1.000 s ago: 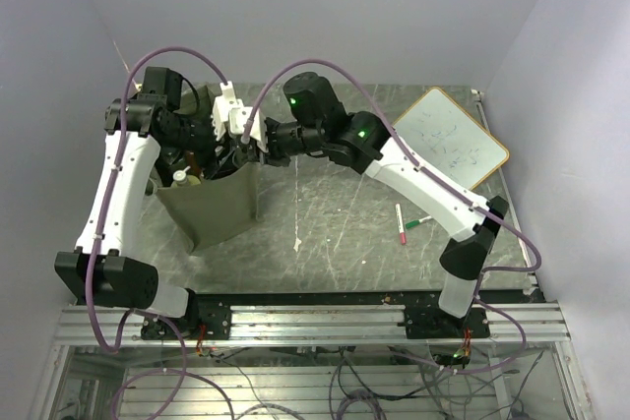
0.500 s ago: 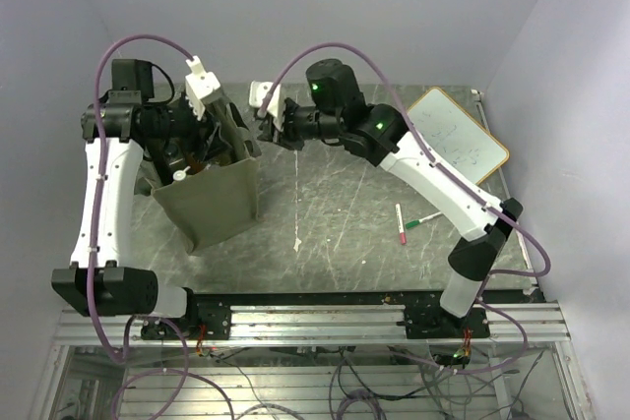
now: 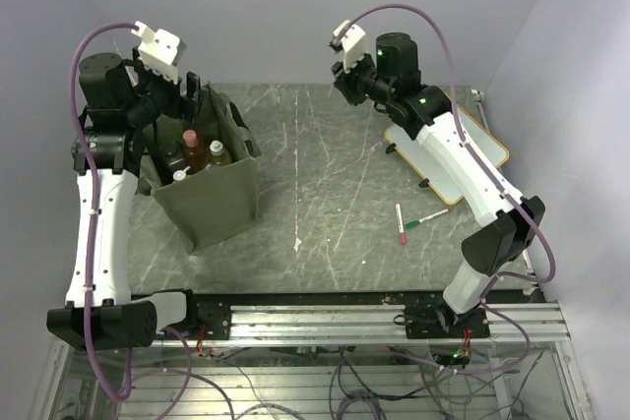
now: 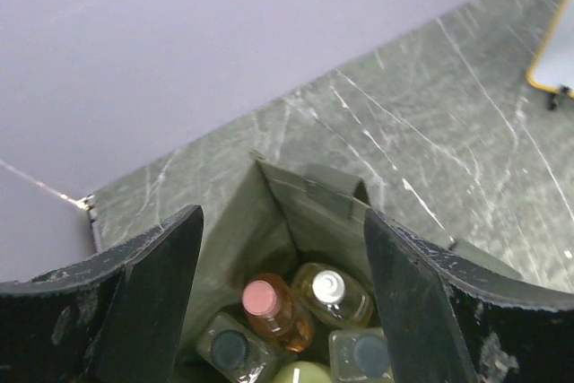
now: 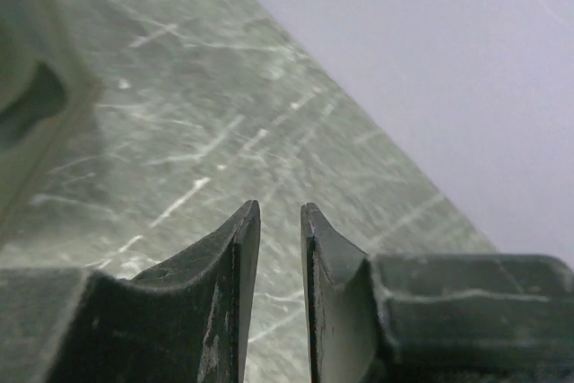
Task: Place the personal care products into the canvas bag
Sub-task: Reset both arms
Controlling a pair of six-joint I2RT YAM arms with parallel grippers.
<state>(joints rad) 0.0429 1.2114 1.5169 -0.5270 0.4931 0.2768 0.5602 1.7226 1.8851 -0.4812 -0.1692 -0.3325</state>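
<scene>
So, the left hand (image 4: 281,221) is held spread wide with nothing in it, right over the mouth of the canvas bag (image 4: 309,208). Straight below it the personal care products are seen standing inside the bag. An orange bottle (image 4: 269,307) with a pinkish cap is touched on its right by an amber bottle (image 4: 334,291). Closer to the palm, a left clear bottle (image 4: 231,349) and a right clear bottle (image 4: 360,353) are set either side of a pale yellow-green bottle (image 4: 300,372).

Five can be counted; whether a sixth is hidden can't be told.

The right hand (image 5: 280,208) is raised high off the bench (image 5: 179,132), well apart from the bag. It's barely open, just a slim gap showing, nothing gripped. The whiteboard (image 3: 487,150) and marker pens (image 3: 400,226) are seen back toward that arm's base.
</scene>
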